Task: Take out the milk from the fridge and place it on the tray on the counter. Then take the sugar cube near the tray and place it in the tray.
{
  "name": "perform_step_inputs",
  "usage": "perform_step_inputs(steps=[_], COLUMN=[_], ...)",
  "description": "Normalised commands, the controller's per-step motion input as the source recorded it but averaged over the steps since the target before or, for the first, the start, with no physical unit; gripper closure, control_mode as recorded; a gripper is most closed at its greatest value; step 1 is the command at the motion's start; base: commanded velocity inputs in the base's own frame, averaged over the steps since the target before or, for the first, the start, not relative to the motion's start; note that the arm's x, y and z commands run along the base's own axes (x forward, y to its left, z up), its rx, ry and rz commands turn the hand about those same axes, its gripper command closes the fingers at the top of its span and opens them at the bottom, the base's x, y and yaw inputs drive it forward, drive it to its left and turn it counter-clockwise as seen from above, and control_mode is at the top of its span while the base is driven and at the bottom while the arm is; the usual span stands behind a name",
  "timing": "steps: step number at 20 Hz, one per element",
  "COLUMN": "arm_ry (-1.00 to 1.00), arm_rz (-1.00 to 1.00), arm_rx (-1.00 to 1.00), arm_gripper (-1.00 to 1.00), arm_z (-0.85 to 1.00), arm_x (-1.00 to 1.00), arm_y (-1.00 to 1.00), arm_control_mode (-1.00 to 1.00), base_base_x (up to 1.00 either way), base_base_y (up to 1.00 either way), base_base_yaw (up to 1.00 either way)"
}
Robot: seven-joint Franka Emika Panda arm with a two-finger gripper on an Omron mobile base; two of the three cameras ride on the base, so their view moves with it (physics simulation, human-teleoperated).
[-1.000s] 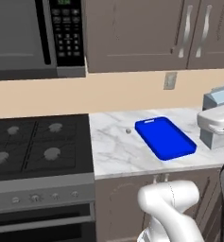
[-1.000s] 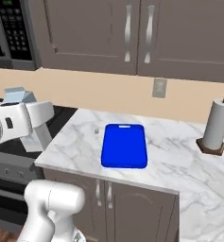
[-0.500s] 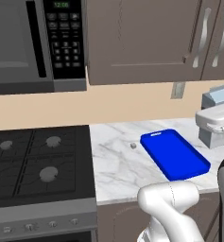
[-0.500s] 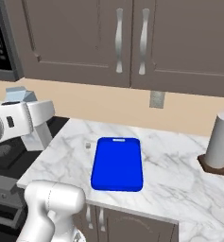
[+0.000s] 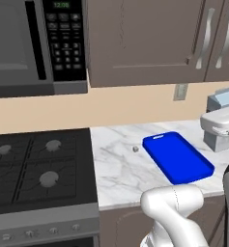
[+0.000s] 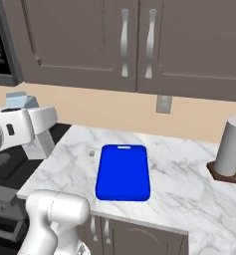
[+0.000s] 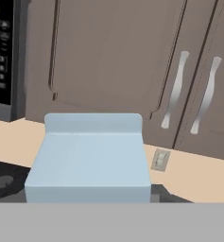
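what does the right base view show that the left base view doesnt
Right base view alone: a paper towel roll on its stand at the counter's far right.

Left base view alone: more of the microwave and the stovetop with its burners.

Both: the blue tray lying bare on the marble counter, the sugar cube beside it, the wall outlet, and the milk carried in the gripper, off to one side of the tray.
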Motion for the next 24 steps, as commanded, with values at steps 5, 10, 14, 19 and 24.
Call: perform_step_inputs(steps=[5, 10, 14, 19, 24], arm_ry=[0.00, 0.00, 0.26, 0.26, 0.11], arm_rz=[0.00, 0.00, 0.02, 0.13, 0.18], arm_rx=[0.00, 0.00, 0.02, 0.06, 0.13], arm_gripper=[1.00, 1.00, 1.00, 1.00, 1.00], arm_z=[0.00, 0.00, -0.39, -0.59, -0.53], arm_x=[0.00, 0.00, 0.14, 0.06, 0.12], arm_y=[0.00, 0.00, -0.53, -0.82, -0.75], arm_control_mode=[1.00, 1.00, -1.00, -1.00, -1.00], base_base_x=[0.27, 0.26, 0.06, 0.00, 0.00], base_base_y=[-0.20, -0.09, -0.12, 0.00, 0.00], base_base_yaw=[-0.22, -0.21, -0.01, 0.00, 0.00])
